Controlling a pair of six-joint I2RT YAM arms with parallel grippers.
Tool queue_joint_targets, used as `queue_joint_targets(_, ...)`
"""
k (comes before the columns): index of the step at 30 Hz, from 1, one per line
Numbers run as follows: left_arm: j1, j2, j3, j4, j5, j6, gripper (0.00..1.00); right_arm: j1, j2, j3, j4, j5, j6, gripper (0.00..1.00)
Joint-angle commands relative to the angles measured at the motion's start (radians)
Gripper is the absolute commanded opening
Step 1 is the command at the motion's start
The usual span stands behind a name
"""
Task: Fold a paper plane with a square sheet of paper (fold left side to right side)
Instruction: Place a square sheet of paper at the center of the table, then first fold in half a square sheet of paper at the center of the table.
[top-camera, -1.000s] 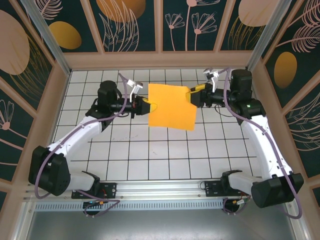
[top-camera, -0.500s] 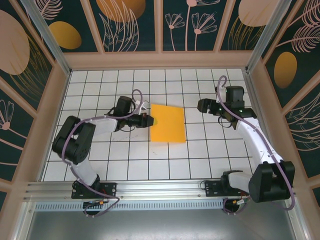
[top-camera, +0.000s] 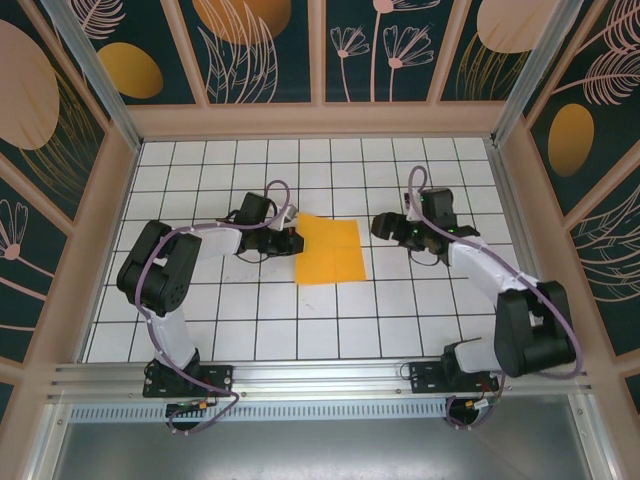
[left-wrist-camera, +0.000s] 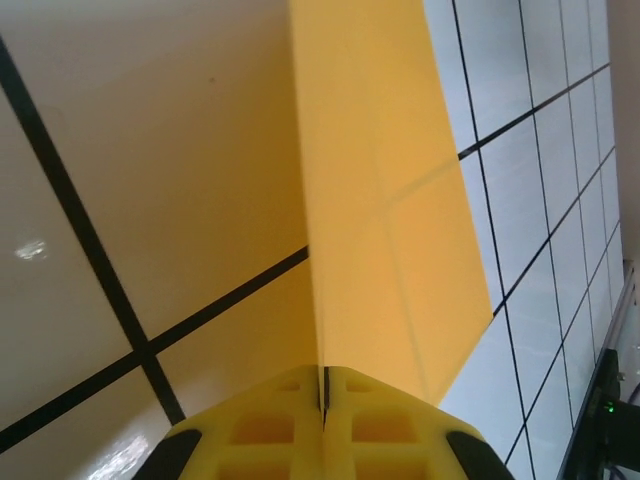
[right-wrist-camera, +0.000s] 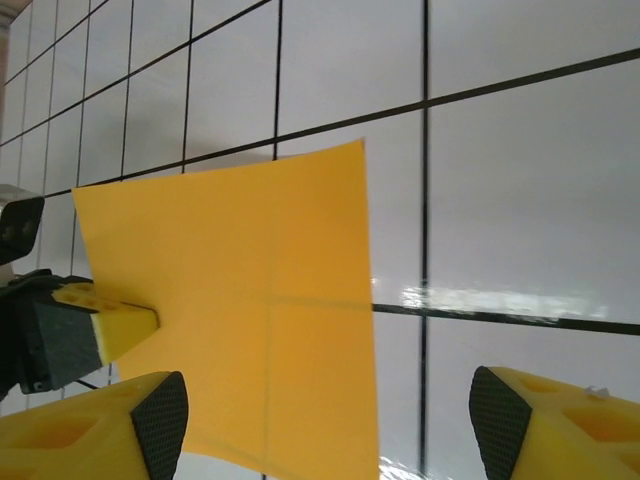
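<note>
Roughly centred on grid table (top-camera: 200, 300): square sheet of paper (top-camera: 332, 250), orange-yellow, faint cross of creases. Pinched at its left edge by left gripper (top-camera: 293, 240), yellow fingertips (left-wrist-camera: 270, 430) clenched tight on the paper, no gap between them in left wrist view. Possibly raised a little off the tiles at that pinched edge; hard to tell from above. Free along far, near and right edges, nothing touching them. Just beside the right edge but apart from it: right gripper (top-camera: 385, 226), released, yellow fingers (right-wrist-camera: 80, 425) spread wide in right wrist view, nothing held. Plenty of bare tiles toward the near edge and toward the far wall. Wooden walls (top-camera: 95, 220) well apart from the sheet on both sides. Arms bent inward, facing each other across the sheet.
</note>
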Motion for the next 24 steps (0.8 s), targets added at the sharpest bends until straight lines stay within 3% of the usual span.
queue_joint_targets(1, 0.003, -0.035, -0.015, -0.018, -0.033, -0.018, 0.0, 0.066, 0.13, 0.071, 0.105, -0.038, 0.076, 0.76)
queue_joint_targets(9, 0.002, -0.01, 0.024, -0.093, -0.039, 0.031, 0.0, 0.122, 0.362, 0.217, 0.126, -0.052, 0.094, 0.72)
queue_joint_targets(22, 0.003, 0.029, 0.13, -0.149, -0.034, 0.047, 0.0, 0.145, 0.469, 0.244, 0.066, -0.022, 0.072, 0.72)
queue_joint_targets(23, 0.004, 0.026, 0.127, -0.146, -0.029, 0.046, 0.01, 0.146, 0.471, 0.244, 0.06, -0.017, 0.07, 0.72)
queue_joint_targets(24, 0.003, 0.022, 0.124, -0.142, -0.024, 0.04, 0.09, 0.147, 0.474, 0.244, 0.05, -0.01, 0.065, 0.72)
